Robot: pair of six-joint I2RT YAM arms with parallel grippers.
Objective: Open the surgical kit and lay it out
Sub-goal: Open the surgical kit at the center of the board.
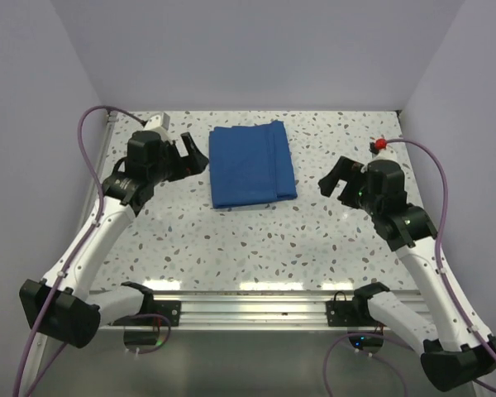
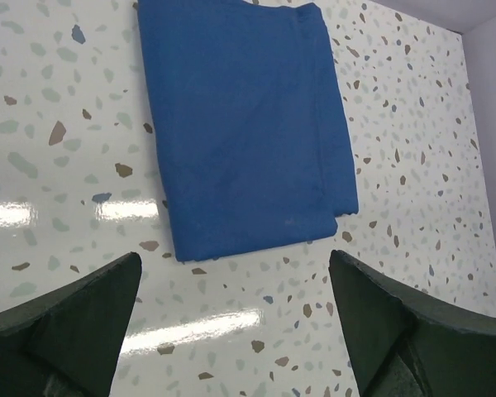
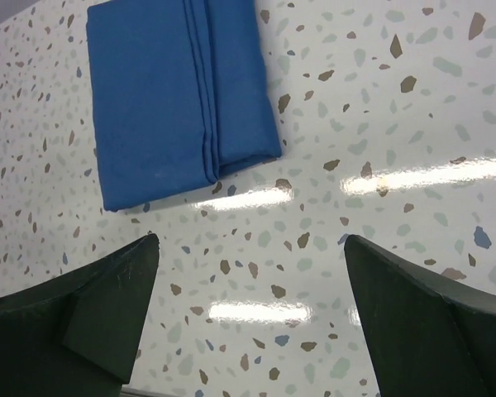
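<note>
Surgical kit (image 1: 252,165) lies folded on the table (image 1: 231,244); left gripper (image 1: 195,153) and right gripper (image 1: 337,175) both released, empty

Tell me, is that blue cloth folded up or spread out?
Folded: the blue cloth lies as a compact rectangle, with layered fold edges along one side. Whether anything is inside, cannot tell.
</note>
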